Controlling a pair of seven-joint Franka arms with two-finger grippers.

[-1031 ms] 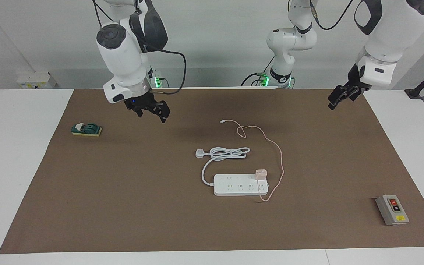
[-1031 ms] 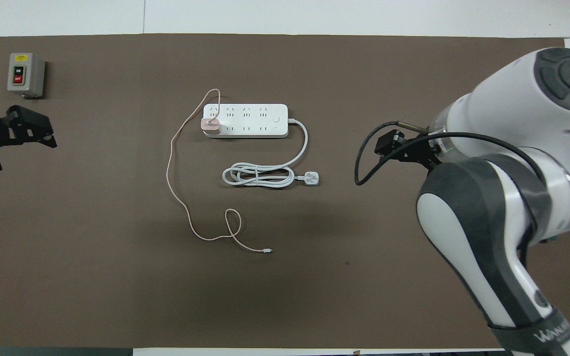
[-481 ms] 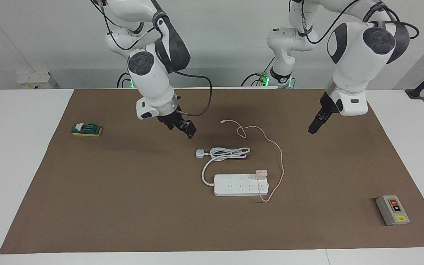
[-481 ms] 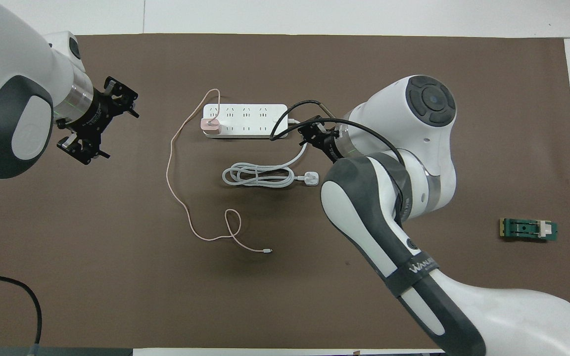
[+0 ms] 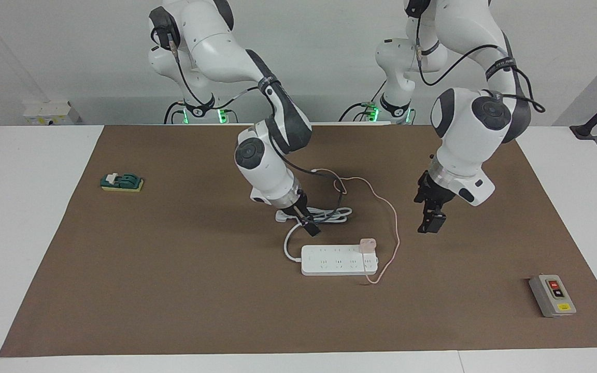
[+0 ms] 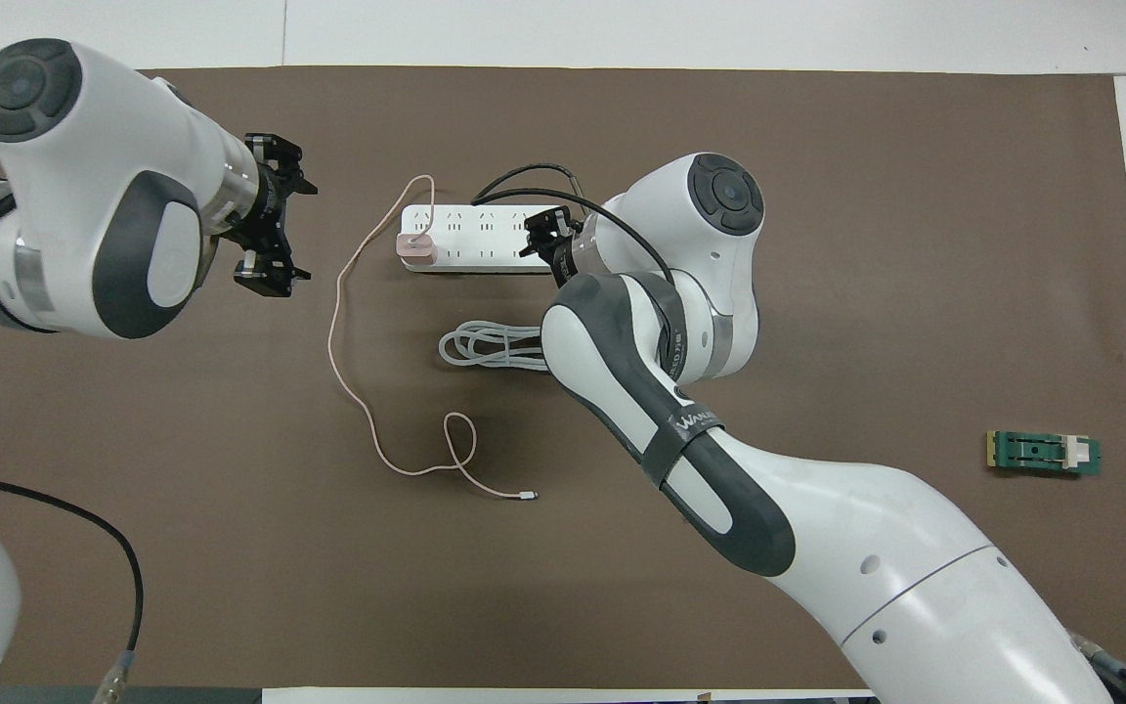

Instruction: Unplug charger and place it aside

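Note:
The pale pink charger (image 5: 367, 244) (image 6: 416, 247) is plugged into the white power strip (image 5: 329, 261) (image 6: 485, 252) at the end toward the left arm. Its thin pink cable (image 5: 396, 228) (image 6: 333, 332) loops over the mat toward the robots. My right gripper (image 5: 310, 227) (image 6: 541, 233) hangs low over the strip's other end, by its cord. My left gripper (image 5: 429, 228) (image 6: 301, 233) is open and empty, in the air over bare mat beside the charger's end of the strip, apart from the cable.
The strip's thick white cord (image 5: 324, 215) (image 6: 485, 347) lies coiled just nearer to the robots. A grey button box (image 5: 552, 295) sits at the left arm's end of the brown mat (image 5: 174, 290). A green block (image 5: 122, 182) (image 6: 1044, 454) lies at the right arm's end.
Both arms have swung in from the mat's ends toward the middle and lowered. The right gripper is now over the strip's cord end, the left one beside the charger's end.

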